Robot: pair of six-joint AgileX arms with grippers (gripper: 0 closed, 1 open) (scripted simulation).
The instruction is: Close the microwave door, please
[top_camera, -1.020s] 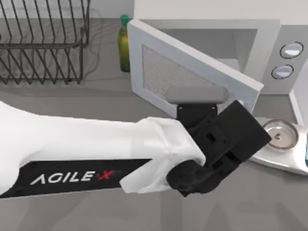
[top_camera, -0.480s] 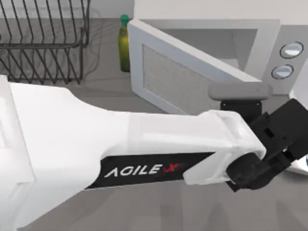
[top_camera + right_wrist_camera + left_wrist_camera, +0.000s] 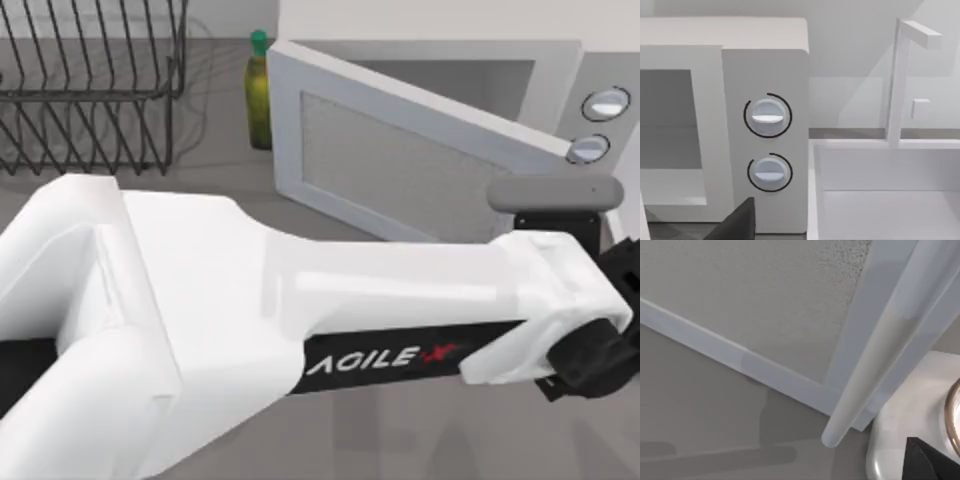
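Observation:
The white microwave (image 3: 560, 70) stands at the back right, its two knobs (image 3: 605, 103) on the right-hand panel. The microwave door (image 3: 400, 160) is ajar, hinged at the left, its grey mesh window facing the table front and its free edge near the knobs. My left arm reaches across from the lower left, and its gripper (image 3: 600, 345) sits right at the door's free end. The left wrist view shows the door's mesh (image 3: 740, 295) and white bar handle (image 3: 880, 355) very close. The right wrist view faces the microwave front (image 3: 765, 65) and pale cavity (image 3: 670, 120).
A wire dish rack (image 3: 90, 90) stands at the back left with a green bottle (image 3: 258, 95) beside the door's hinge. A white kitchen scale (image 3: 910, 410) lies just past the door's handle end. A white sink basin (image 3: 885, 190) with a faucet (image 3: 900, 80) adjoins the microwave.
My left arm has swept to the right along the door's front. The door's free edge has swung back toward the knobs. The arm now covers the scale in the top view.

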